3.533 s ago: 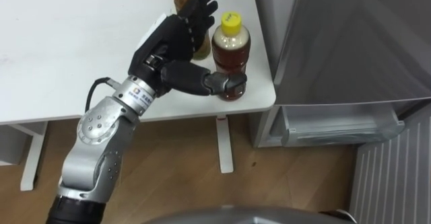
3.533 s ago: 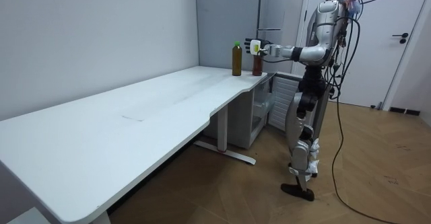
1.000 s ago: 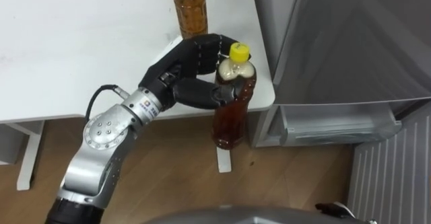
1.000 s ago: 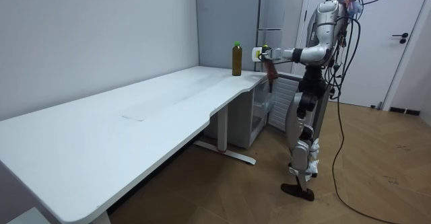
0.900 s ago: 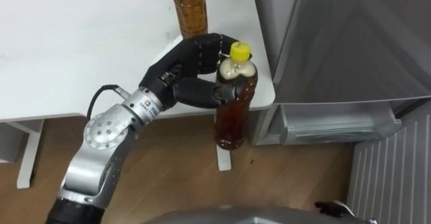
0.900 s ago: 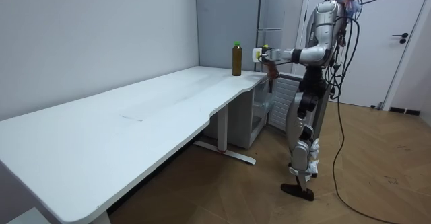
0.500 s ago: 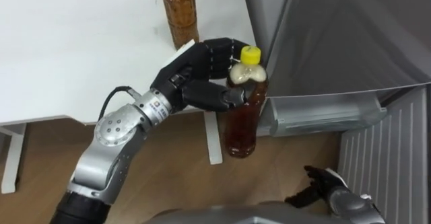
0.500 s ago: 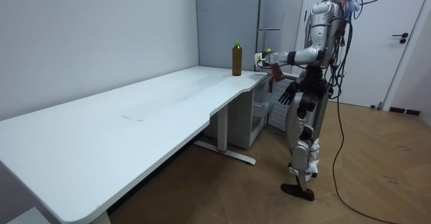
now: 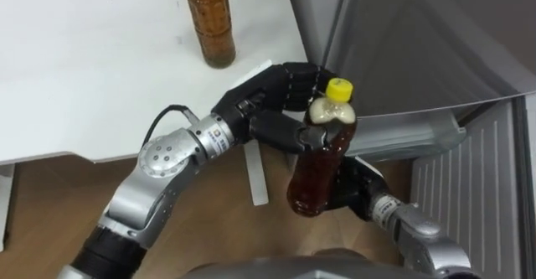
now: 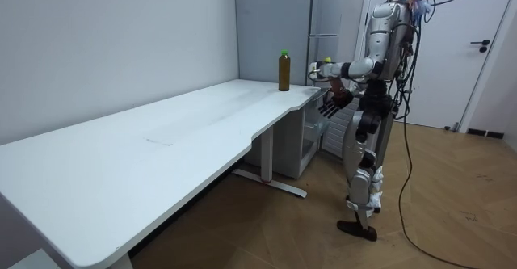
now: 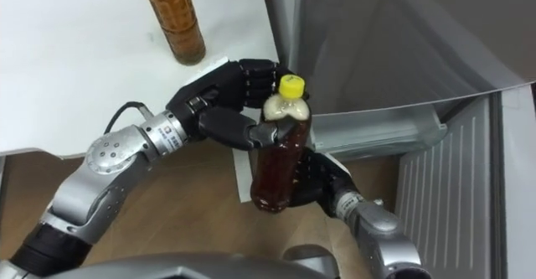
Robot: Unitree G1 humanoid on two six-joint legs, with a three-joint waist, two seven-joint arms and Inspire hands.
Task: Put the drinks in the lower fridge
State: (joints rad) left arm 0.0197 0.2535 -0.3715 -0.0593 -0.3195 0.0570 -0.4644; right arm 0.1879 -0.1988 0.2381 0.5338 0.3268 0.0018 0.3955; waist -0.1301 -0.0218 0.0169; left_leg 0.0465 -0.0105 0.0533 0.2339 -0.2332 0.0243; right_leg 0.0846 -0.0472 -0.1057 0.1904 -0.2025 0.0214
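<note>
Yellow-capped bottle (image 9: 322, 166) hangs just off the table (image 9: 84, 61) corner, left hand (image 9: 264, 111) clasping its neck; right hand (image 9: 358, 193), seemingly spread, near its base.

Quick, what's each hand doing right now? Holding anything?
Left hand: shut on the yellow-capped bottle, near its neck.
Right hand: open, fingers spread by the bottle's base.

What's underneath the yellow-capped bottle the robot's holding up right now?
The right hand, open, sits just below and behind the bottle that the left hand grips by the neck; wooden floor lies beneath. The bottle covers part of that hand, so contact cannot be told.
</note>
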